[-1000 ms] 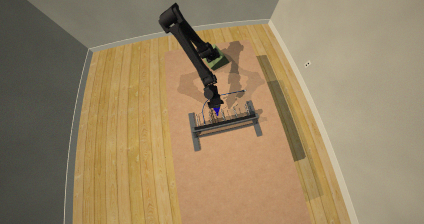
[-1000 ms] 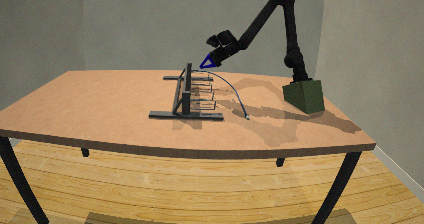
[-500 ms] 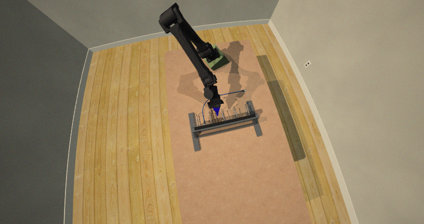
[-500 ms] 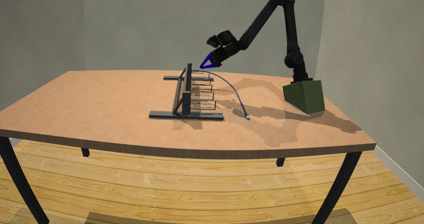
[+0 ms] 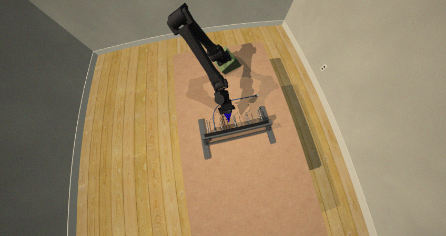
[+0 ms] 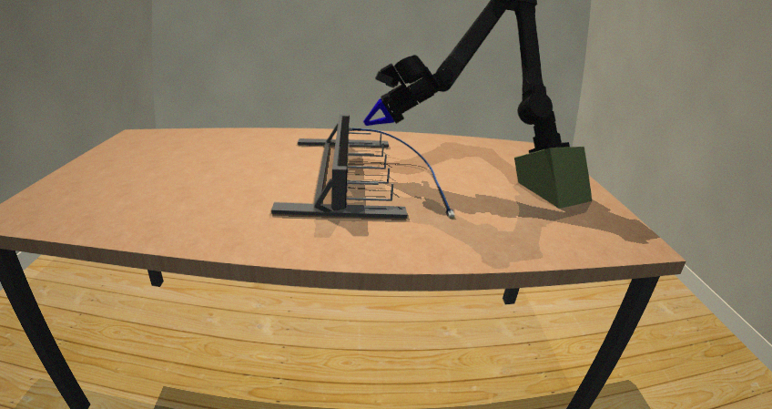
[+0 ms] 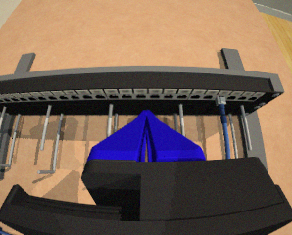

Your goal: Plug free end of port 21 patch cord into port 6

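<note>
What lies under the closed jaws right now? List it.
Below the gripper, shut on nothing: the rack rear bars and the blue cord arching to its plug on the table. The panel's front ports show in the wrist view.
</note>
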`<state>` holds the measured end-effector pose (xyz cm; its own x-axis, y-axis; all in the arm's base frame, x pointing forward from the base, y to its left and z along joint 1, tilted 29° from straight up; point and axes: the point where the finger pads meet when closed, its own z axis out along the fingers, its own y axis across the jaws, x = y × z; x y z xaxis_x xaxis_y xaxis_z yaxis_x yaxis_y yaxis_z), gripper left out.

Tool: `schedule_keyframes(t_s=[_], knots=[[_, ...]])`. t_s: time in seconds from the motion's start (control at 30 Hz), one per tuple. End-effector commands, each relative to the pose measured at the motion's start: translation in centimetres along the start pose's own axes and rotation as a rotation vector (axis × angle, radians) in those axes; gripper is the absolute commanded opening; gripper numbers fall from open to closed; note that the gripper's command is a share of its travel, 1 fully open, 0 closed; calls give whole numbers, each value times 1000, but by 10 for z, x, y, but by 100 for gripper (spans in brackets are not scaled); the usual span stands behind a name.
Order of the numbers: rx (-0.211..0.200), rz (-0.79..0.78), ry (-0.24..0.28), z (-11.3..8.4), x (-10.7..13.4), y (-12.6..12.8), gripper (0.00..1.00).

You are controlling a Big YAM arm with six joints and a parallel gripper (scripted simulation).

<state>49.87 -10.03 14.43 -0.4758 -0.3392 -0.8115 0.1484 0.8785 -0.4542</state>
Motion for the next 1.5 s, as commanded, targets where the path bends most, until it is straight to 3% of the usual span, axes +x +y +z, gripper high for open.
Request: schedule_keyframes(t_s=[0.0, 0.33, 0.77, 0.83, 1.07, 1.23, 1.47], knots=[[12, -4, -30, 6, -12, -5, 0], [1, -7, -21, -8, -9, -1, 0], [-7, 5, -20, -94, -8, 3, 0], [-7, 5, -20, -94, -8, 3, 0], [-8, 7, -19, -131, -8, 2, 0], [-2, 13, -32, -142, -17, -1, 0], [3, 17, -35, -141, -20, -4, 0]])
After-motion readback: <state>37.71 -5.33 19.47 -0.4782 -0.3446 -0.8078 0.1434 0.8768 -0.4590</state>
